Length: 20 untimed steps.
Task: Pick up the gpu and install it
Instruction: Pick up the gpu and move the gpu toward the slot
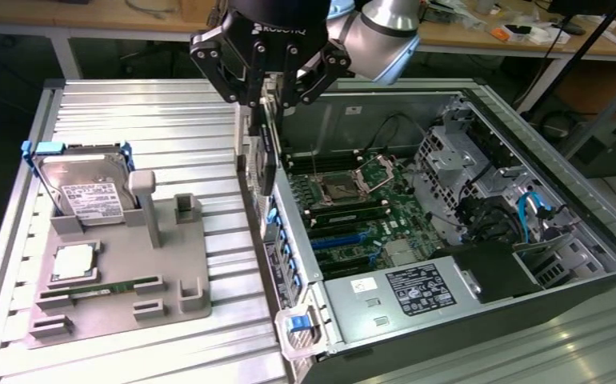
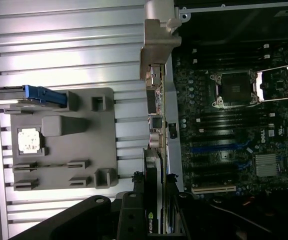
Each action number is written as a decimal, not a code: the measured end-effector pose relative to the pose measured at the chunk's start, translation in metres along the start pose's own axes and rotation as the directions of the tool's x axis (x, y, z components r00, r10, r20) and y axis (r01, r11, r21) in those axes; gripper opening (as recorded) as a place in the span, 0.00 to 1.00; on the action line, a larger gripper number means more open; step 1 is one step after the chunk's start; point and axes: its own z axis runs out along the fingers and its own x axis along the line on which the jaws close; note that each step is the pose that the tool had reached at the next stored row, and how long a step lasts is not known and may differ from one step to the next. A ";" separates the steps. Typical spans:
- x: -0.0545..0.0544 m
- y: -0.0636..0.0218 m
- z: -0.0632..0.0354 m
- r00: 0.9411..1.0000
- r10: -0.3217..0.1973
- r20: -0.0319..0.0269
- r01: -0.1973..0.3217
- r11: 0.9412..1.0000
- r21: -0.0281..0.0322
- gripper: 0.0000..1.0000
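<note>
While the gripper (image 1: 273,98) hung above the open computer case (image 1: 532,172), its fingers (image 1: 242,90) pinched the gpu (image 1: 260,138) from both faces. The card hung edge-on and upright below them, clear of the motherboard (image 1: 364,210). It sat about over the case's rear wall, and which side of the wall could not be told.

Judgement on the step in hand: the card is held but not seated. It should be kept vertical with its long edge parallel to the expansion slots (image 2: 215,149). The end bracket should be squared to the rear wall before any descent. A tilted card would likely catch the wall or miss the slot.

The exterior view gave the card's height above the case. It also showed the grey holder (image 1: 126,276) on the worktop (image 1: 138,108), with the hard drive (image 1: 86,190) upright at its far end.

The wrist view looked down past the gripper (image 2: 153,200) along the gpu (image 2: 152,222). Maker's lettering was readable on the card, and the slots lay beside the card's line.
</note>
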 end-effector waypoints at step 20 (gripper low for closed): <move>-0.014 0.0011 0.0001 1.000 0.000 0.000 0.000 1.000 0.000 0.27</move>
